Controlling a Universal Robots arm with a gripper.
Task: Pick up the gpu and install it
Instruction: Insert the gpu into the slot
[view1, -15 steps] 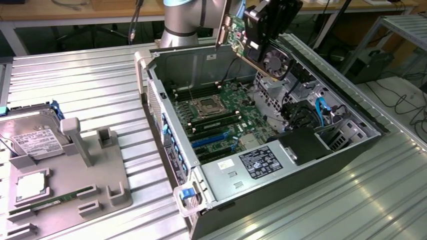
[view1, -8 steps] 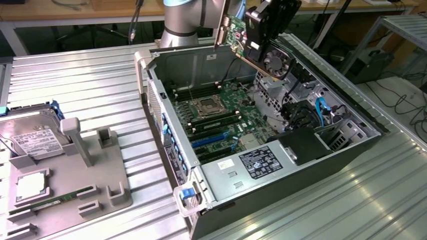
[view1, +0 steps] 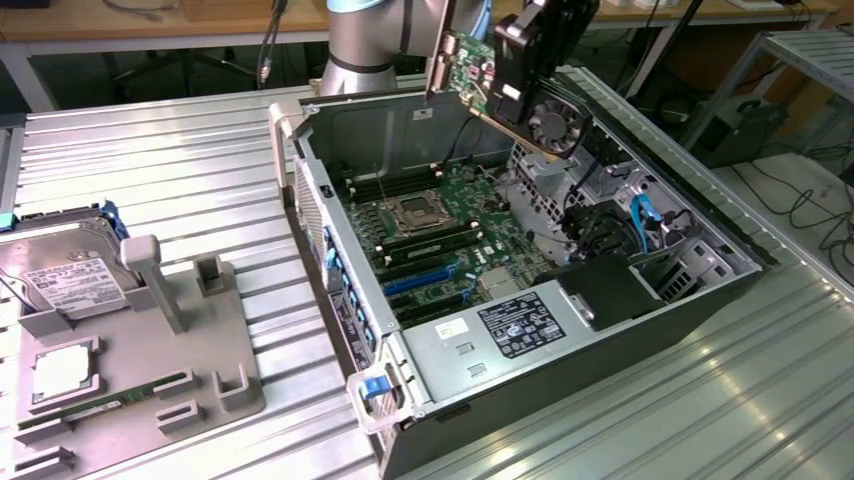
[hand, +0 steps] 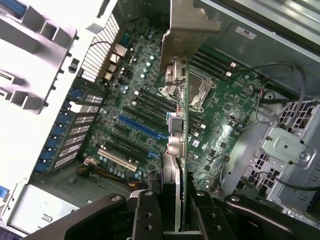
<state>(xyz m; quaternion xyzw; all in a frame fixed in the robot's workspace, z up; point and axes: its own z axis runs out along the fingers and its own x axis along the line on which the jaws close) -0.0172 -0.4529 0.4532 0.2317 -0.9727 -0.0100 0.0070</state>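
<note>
The gripper (hand: 175, 197) is clamped on the gpu (view1: 470, 68); in the wrist view its black fingers (hand: 146, 212) press on either side of the card's edge with the board between them. The card is held in the air, standing on edge and tilted, above the far end of the open computer case (view1: 300, 180), with no part of it seated in a slot. In the exterior view its green circuit board faces that view's left, and the black shroud with the round fan (view1: 553, 124) faces that view's right, hanging over the case's far corner. In the wrist view the card shows edge-on, with its silver end bracket (hand: 186, 30) at the end away from the fingers. Below it lies the motherboard (hand: 225, 115), where a blue slot (hand: 140, 127) runs beside the line of the card and the processor socket (hand: 197, 92) sits just beyond. The case lies on its side with its open face up on the ribbed metal table (view1: 174, 170), towards the table's edge at the exterior view's right. A grey holder (view1: 174, 350) rests near the table's edge at the exterior view's left, well apart from the case, with a silver hard drive (view1: 60, 280) bearing a white label propped in it.
</note>
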